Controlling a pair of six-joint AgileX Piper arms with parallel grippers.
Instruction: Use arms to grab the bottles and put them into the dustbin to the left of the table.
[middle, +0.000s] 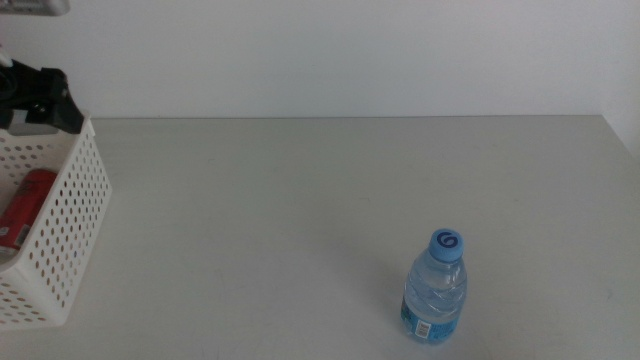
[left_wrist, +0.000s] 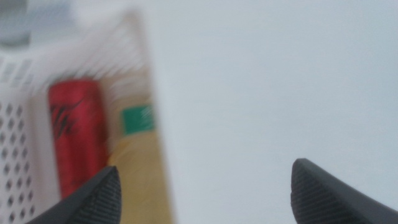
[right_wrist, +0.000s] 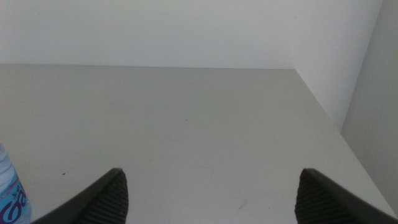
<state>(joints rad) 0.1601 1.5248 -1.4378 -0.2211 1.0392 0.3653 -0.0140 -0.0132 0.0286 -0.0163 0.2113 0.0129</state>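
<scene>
At the far left of the middle view you have the white dustbin (middle: 62, 235), with the red soda can (middle: 25, 205) lying inside; the left gripper (middle: 45, 98) sits above its back rim at upper left, jaws spread wide and empty. The blurred left wrist view seems to show the tea bottle (left_wrist: 142, 168) beside the can. Lower right on the table (middle: 300, 200) stands the water bottle (middle: 436, 290), upright. The right gripper (right_wrist: 211, 193) has its jaws wide open, empty
</scene>
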